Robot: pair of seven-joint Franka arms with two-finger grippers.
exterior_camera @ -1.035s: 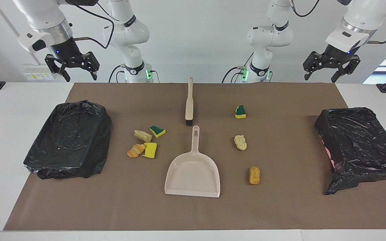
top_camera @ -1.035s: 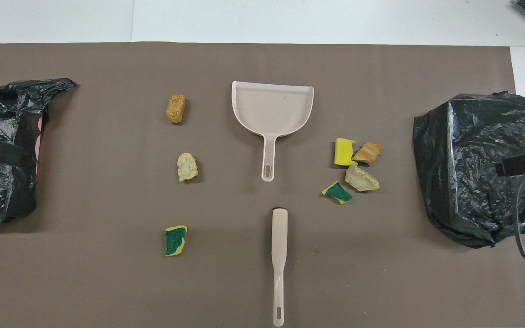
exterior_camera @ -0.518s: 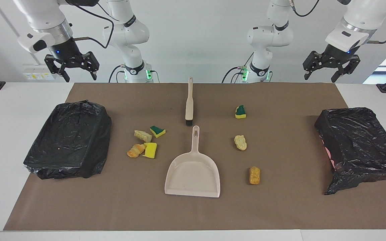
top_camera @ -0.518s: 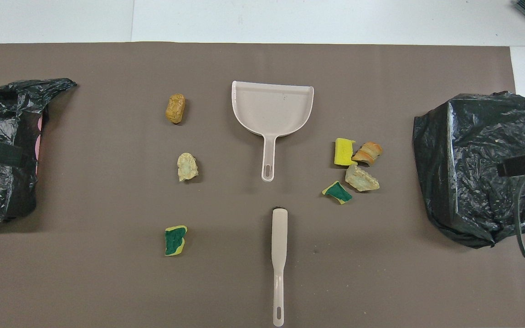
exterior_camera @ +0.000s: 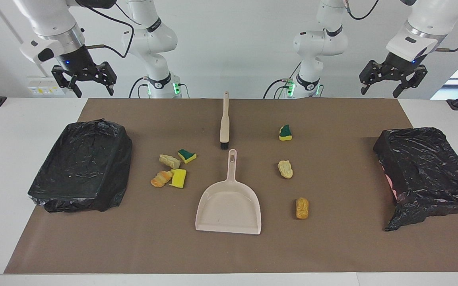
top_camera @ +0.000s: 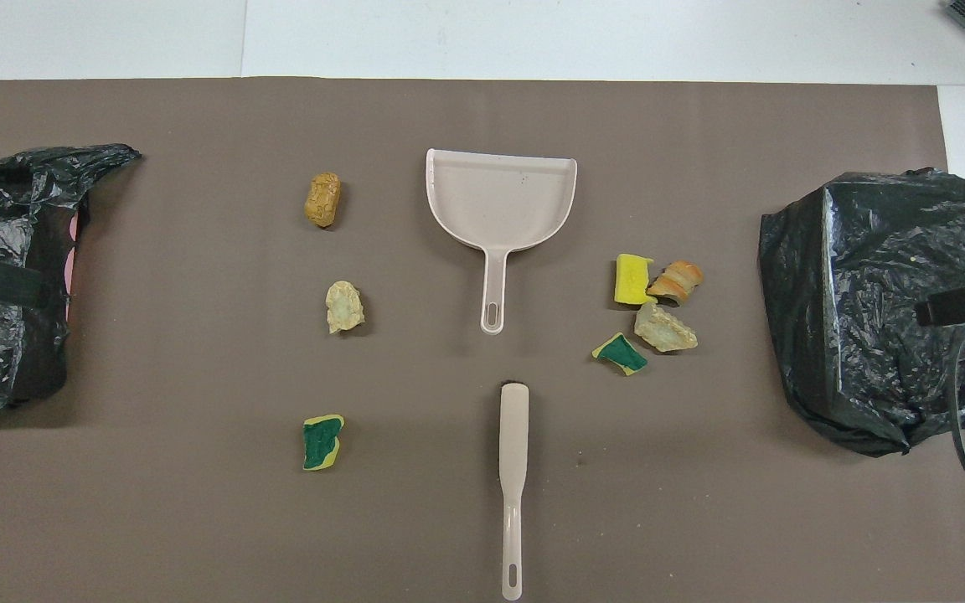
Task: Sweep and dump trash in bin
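Several scraps of trash lie on the brown mat. A cluster toward the right arm's end holds a yellow sponge [exterior_camera: 178, 178] [top_camera: 633, 279], an orange lump [exterior_camera: 161, 178] and two more pieces. Toward the left arm's end lie a green-topped sponge [exterior_camera: 285, 133] [top_camera: 322, 442], a pale lump [exterior_camera: 285, 169] and a tan lump [exterior_camera: 302, 208]. A bin lined with a black bag stands at each end [exterior_camera: 82, 165] [exterior_camera: 427, 174]. My right gripper [exterior_camera: 94, 92] and left gripper [exterior_camera: 380, 92] hang open and empty, high over the table's two ends.
A beige dustpan [exterior_camera: 229, 206] [top_camera: 499, 197] lies mid-mat, handle toward the robots. A beige brush [exterior_camera: 224, 121] [top_camera: 513, 469] lies in line with it, nearer to the robots, bristles toward the pan's handle. White table shows around the mat.
Both grippers have stayed at the same height. Nothing on the mat has moved.
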